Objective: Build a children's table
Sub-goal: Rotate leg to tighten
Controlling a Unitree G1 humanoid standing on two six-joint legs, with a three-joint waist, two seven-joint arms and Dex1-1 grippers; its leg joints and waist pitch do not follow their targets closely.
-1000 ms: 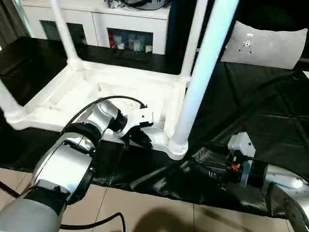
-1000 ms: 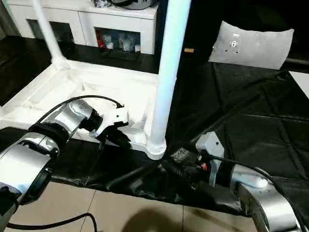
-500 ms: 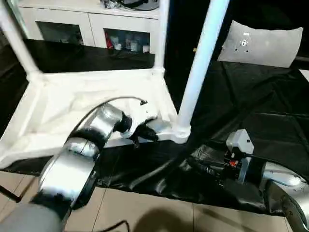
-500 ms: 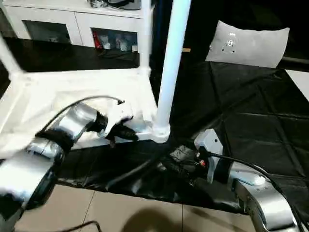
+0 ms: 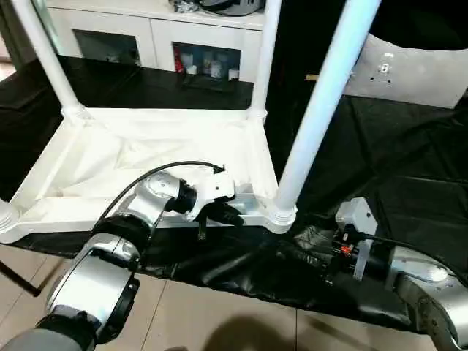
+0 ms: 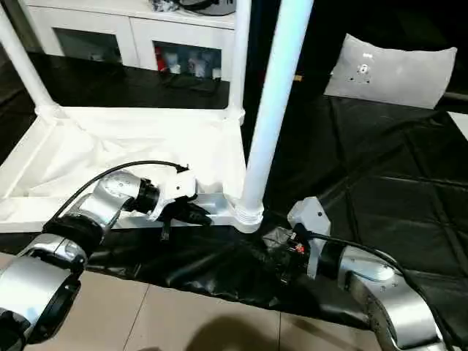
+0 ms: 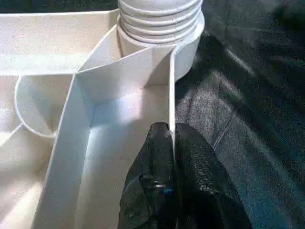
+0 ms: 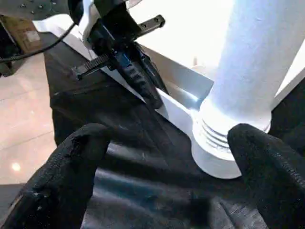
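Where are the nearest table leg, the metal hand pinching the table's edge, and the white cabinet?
nearest table leg (image 5: pixel 314 124), left eye view, mid-shaft.
left gripper (image 7: pixel 172 138), left wrist view, fingertips on rim.
white cabinet (image 5: pixel 157 29), left eye view, front.

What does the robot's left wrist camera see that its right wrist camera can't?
Left wrist view alone: the ribbed white plastic underside of the children's table, with a curved rib.

Right wrist view alone: the left gripper from outside, the right gripper's two black fingers spread wide, and pale floor tiles.

Both: the left gripper shut on the table's thin side wall, the ridged round corner socket and the black sheet.
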